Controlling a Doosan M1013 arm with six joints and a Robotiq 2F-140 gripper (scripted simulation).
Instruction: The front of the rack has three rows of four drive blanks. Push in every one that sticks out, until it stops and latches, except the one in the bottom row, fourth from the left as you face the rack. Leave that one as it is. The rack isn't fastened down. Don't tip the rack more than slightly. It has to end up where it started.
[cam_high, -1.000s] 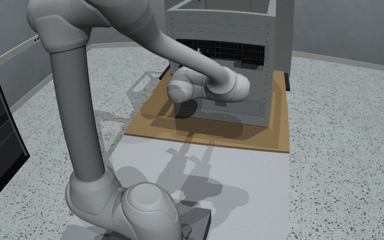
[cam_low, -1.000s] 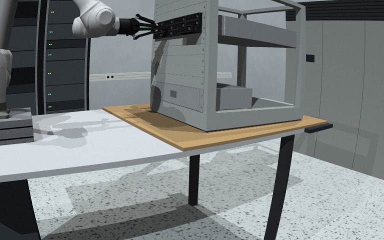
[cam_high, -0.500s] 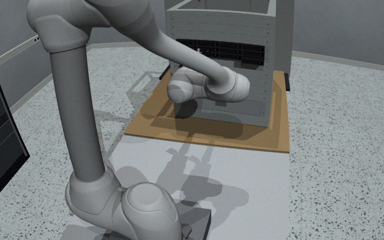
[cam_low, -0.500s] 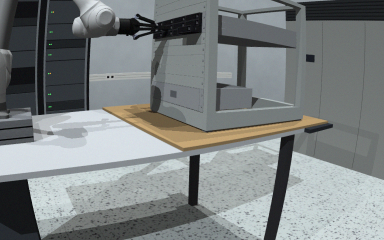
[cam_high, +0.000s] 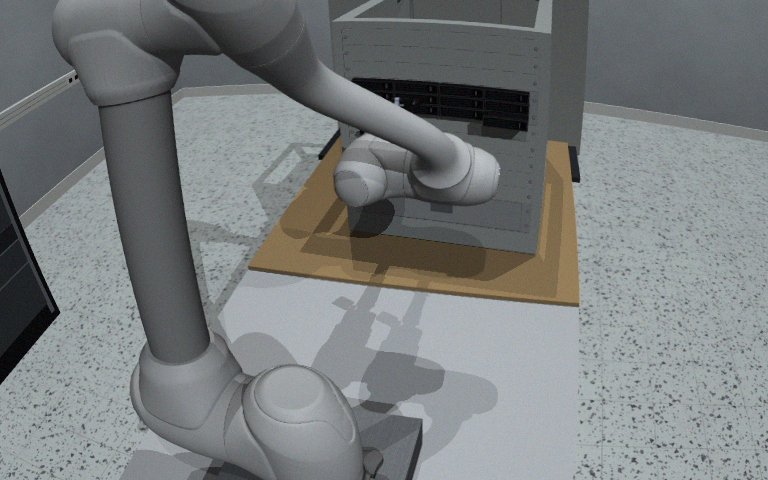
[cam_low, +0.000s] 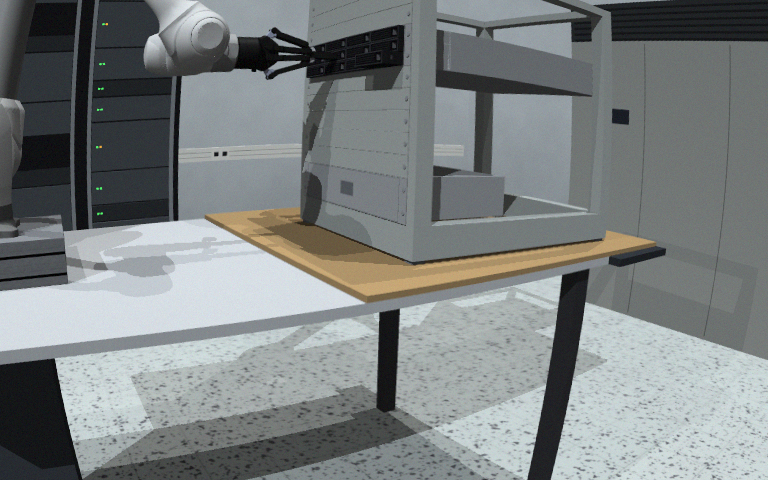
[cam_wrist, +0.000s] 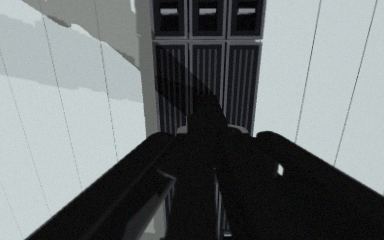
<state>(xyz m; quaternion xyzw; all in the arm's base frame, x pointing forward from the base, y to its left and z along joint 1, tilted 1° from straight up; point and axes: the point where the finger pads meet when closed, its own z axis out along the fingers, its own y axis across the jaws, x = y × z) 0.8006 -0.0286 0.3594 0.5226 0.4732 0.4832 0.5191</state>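
Observation:
The grey rack (cam_high: 441, 50) (cam_low: 362, 141) stands on a tan board (cam_high: 407, 277) (cam_low: 396, 277). Its black panel of drive blanks (cam_high: 453, 100) (cam_low: 368, 48) sits high on the front. My gripper (cam_low: 311, 56) (cam_wrist: 205, 110) is shut with nothing in it. Its tips are against the left end of the panel. In the wrist view they lie on the middle of three striped blanks (cam_wrist: 209, 75). In the top view the arm hides the gripper. The bottom-row blank at the far right (cam_high: 505, 123) seems to stand a little proud.
The board lies on a white table (cam_high: 396, 367) (cam_low: 169, 294) with dark legs. The arm's base (cam_high: 254, 418) is at the table's near end. Dark server cabinets (cam_low: 130, 113) stand behind. A grey box (cam_low: 467, 195) sits inside the rack.

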